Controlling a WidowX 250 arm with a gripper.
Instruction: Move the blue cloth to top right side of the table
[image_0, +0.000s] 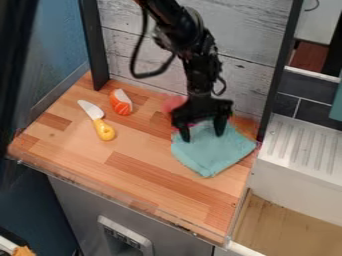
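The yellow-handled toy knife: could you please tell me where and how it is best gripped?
Probably by its yellow handle, from straight above, closing across its width: the toy knife lies flat, and the handle looks thicker than the white blade.

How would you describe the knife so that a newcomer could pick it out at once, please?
On the wooden tabletop, look left in the picture, well away from the blue cloth under the gripper. The knife lies there with its pale blade toward the upper left. Its bulbous yellow handle sets it apart from its neighbour, a rounded orange-and-white piece.
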